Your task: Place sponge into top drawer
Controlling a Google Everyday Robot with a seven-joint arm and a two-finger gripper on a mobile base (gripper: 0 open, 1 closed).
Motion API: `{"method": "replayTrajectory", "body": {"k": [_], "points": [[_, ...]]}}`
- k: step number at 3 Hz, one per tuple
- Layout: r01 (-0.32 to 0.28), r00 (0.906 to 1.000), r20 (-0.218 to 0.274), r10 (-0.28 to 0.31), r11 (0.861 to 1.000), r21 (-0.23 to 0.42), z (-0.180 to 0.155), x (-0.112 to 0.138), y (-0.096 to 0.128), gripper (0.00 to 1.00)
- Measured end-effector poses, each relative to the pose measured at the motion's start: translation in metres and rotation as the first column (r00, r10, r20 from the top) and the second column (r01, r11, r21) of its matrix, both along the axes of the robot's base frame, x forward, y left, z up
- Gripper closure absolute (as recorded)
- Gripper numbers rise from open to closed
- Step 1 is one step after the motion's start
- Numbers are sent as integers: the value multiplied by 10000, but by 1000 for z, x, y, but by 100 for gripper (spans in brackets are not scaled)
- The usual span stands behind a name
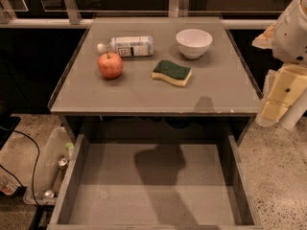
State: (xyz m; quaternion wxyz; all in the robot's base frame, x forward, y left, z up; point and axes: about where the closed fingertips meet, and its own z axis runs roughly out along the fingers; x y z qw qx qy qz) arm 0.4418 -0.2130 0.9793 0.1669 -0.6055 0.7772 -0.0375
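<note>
The sponge [171, 73], dark green on top of yellow foam with wavy edges, lies flat on the grey tabletop [144, 95], right of centre. The top drawer [76, 176] is pulled out below the table's front edge; its flat grey bottom holds only shadows. My gripper [278, 99], cream and white, hangs at the far right, beyond the table's right edge and well away from the sponge. It holds nothing that I can see.
A red apple [110, 64] sits left of the sponge. A clear plastic bottle [127, 46] lies on its side behind the apple. A white bowl [194, 42] stands behind the sponge. A clear bin [48, 166] with cans stands on the floor to the left.
</note>
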Motion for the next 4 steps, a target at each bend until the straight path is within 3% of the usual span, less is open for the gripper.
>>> {"method": "replayTrajectory", "body": {"k": [1,2,3,4], "points": [[0,10000,1,0,10000,0,0,0,0,0],[62,9995,304,-67,9998,181,6,5,0,0],[-494,9959,807,410,9932,1055,7,38,31,0],[-958,9907,1181,677,9632,2510,0,76,59,0]]}}
